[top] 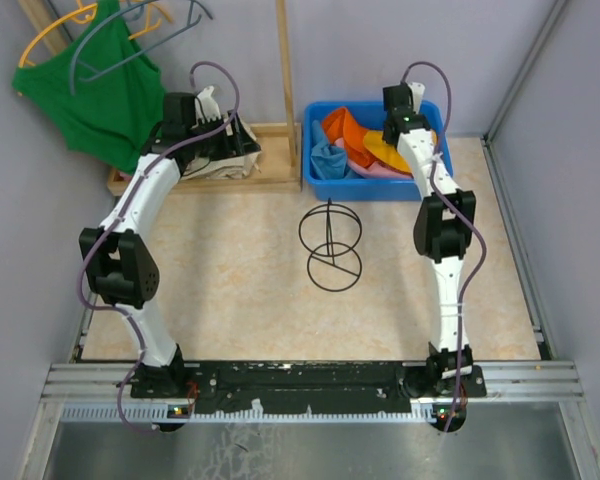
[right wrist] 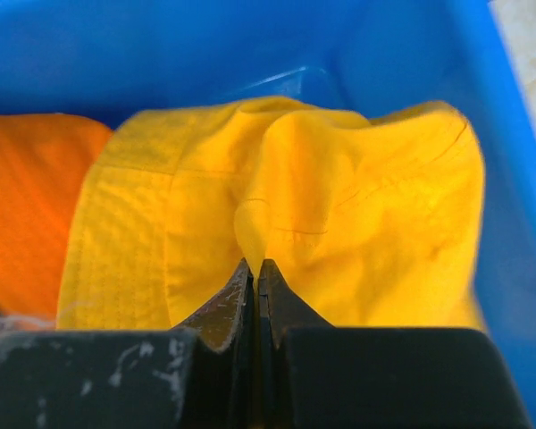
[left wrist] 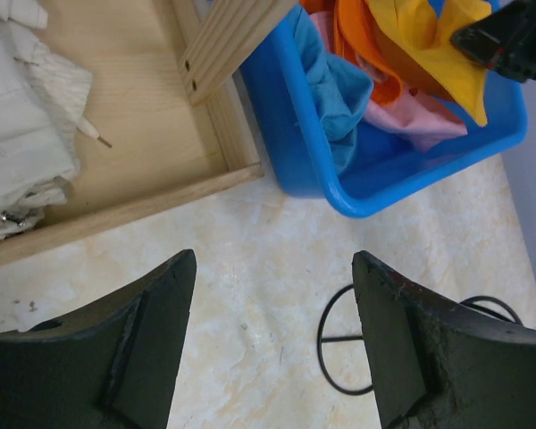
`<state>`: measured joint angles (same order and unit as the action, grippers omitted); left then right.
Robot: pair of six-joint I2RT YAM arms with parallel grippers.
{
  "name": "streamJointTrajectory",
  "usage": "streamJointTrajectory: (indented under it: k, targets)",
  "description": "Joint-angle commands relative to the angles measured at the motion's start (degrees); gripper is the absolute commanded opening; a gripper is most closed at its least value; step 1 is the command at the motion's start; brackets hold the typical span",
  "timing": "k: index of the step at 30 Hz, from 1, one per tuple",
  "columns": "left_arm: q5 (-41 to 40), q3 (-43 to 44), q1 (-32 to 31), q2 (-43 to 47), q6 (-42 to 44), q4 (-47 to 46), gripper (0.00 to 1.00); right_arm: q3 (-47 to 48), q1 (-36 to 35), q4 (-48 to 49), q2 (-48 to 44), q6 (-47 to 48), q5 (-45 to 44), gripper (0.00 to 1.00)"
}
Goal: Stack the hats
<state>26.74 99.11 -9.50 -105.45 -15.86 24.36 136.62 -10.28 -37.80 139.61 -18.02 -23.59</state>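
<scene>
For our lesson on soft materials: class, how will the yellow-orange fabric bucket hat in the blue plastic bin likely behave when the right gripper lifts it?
The yellow-orange fabric bucket hat will probably droop floppily: it creases where the right gripper pinches it. It looks light, thin cloth. Its brim may drag across the blue plastic bin wall.

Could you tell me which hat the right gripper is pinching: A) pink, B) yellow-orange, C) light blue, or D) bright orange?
B: the right wrist view shows the right gripper shut on a fold of the yellow-orange hat inside the blue bin.
</scene>
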Motion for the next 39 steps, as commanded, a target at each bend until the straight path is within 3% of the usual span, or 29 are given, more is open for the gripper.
streamJointTrajectory:
  k: [1,7,11,16,22,28,39]
  targets:
    - [1.71,4.95,0.18,-3.30,-2.60,1.76,0.76,0.10,-2.98,1.26,-16.99,2.45,-0.30,0.00]
    - [3.08,-0.71,-0.41,0.89,-4.27,-0.93,0.74,1.83,-5.19,-6.57,-27.98,0.83,2.03,0.00]
    - [2.18,-4.28,-0.82,6.26,-4.46,-1.25,0.74,-0.76,-5.71,-13.52,-36.29,-0.73,8.43,0.00]
    - [0.38,-13.52,-1.37,15.29,-5.97,-4.18,0.75,-17.46,-9.97,-11.00,-52.15,-1.78,11.31,0.00]
    - [-1.50,-23.50,-3.17,25.55,-8.30,-6.38,0.75,-36.50,-18.92,-2.58,-63.88,-1.68,6.16,0.00]
    - [-3.67,-27.80,-4.12,33.06,-8.15,-4.40,0.75,-44.79,-26.98,3.72,-67.82,-2.66,0.30,0.00]
    - [-5.48,-30.09,-5.01,38.56,-10.20,-3.35,0.75,-44.24,-33.29,9.41,-68.17,0.41,-5.05,0.00]
